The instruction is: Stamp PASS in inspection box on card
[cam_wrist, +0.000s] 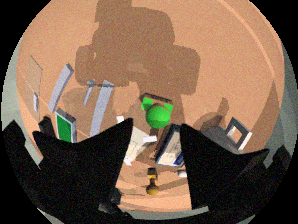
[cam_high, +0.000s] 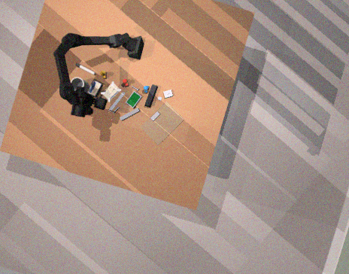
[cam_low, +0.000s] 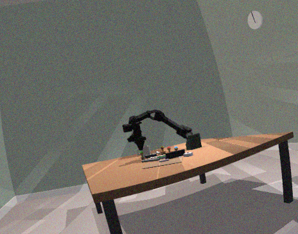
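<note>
A stamp with a round green knob (cam_wrist: 158,116) (cam_low: 141,152) stands on the bench; its lettering cannot be read. My gripper (cam_wrist: 157,125) (cam_low: 140,150) is open and points down just above it, with the knob showing between the fingertips in the wrist view. Nothing is held. The arm hides this stamp in the top view. A white card-like sheet (cam_high: 112,91) (cam_wrist: 134,146) with raised corners lies beside it. A green pad in a pale frame (cam_high: 134,99) (cam_wrist: 64,128) lies further along. Print inside the inspection box cannot be made out.
A blue-and-white box (cam_high: 95,87) (cam_wrist: 171,149) and a mug (cam_high: 77,83) stand near the gripper. Yellow (cam_high: 103,74) (cam_wrist: 152,188), red (cam_high: 125,83) and blue (cam_high: 146,89) knobbed stamps, grey strips (cam_high: 129,114) (cam_wrist: 101,107), a black block (cam_high: 150,95) and a marker (cam_high: 85,68) are around.
</note>
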Available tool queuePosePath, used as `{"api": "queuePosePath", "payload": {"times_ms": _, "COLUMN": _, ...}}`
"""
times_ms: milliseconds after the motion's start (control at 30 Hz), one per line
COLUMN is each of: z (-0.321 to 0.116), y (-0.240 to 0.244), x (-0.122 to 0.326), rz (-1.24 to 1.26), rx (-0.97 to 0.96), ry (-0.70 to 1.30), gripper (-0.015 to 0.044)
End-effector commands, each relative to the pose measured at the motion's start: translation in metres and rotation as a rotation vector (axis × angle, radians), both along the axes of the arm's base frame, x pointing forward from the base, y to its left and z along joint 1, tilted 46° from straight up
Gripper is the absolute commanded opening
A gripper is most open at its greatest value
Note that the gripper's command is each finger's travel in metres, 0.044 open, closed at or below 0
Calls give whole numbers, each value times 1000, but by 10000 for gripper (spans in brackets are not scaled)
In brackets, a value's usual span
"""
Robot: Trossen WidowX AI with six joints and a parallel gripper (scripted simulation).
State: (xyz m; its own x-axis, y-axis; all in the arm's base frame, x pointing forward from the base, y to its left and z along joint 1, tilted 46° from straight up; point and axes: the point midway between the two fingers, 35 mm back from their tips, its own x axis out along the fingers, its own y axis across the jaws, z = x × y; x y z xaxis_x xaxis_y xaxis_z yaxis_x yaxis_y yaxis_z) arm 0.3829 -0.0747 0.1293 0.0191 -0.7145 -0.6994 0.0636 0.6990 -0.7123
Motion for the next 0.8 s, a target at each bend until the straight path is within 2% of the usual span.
{"api": "queuePosePath", "payload": {"times_ms": 0, "z": -6, "y": -6, "x": 0, "rz": 2, "rx": -6, "ry": 2, "gripper": 213}}
{"api": "queuePosePath", "payload": {"times_ms": 767, "z": -31, "y": -34, "x": -1, "rz": 2, "rx": -9, "ry": 2, "gripper": 213}}
